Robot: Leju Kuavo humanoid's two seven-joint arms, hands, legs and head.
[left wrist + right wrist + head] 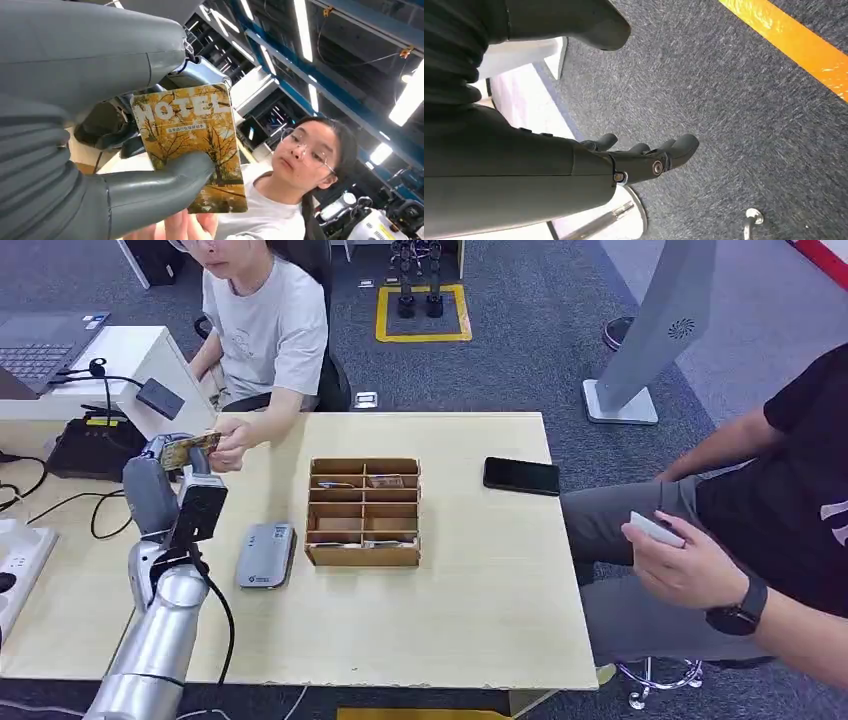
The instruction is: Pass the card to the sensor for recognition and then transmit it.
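Sensor [266, 555] lies flat on table [480, 620], near left. Beyond it, left hand [165, 465] grips card [192, 145] raised at far-left edge; person's hand [235, 443] touches card. Right hand [644, 160] hangs empty, fingers extended, over carpet.

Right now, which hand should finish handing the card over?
Left. The left hand holds the card beside the person's hand; the right hand hangs over the floor.

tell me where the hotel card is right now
The hotel card is pinched in the left hand, raised over the table's far left side; a seated person's hand touches it, left of the cardboard organizer.
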